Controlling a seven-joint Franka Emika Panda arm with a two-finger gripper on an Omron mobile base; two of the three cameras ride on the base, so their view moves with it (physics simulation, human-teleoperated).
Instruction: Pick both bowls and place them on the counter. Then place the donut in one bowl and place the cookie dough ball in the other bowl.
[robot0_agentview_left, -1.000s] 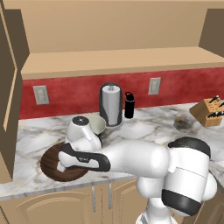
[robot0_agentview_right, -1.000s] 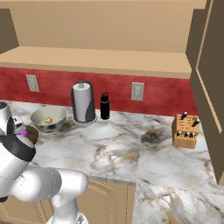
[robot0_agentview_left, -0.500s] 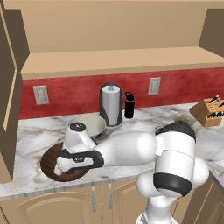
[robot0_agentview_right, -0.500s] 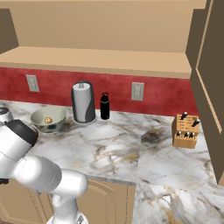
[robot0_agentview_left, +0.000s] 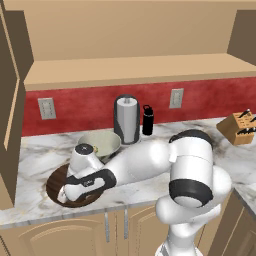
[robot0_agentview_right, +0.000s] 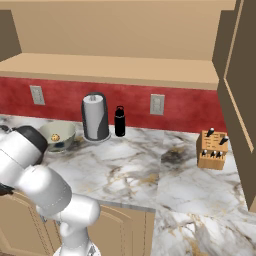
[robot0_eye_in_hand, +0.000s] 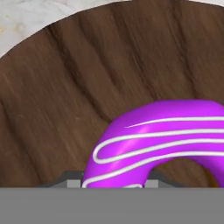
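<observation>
Left base view: paper-towel holder (robot0_agentview_left: 127, 120) and black bottle (robot0_agentview_left: 147, 120) behind both bowls (robot0_agentview_left: 100, 144).

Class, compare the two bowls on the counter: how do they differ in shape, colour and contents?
The wooden bowl is wide, shallow and dark brown; the ceramic bowl is deeper, pale grey-green outside and cream inside. The wooden bowl has the purple donut low over it, while the ceramic bowl holds the small tan cookie dough ball. Both stand upright on the marble counter.
</observation>
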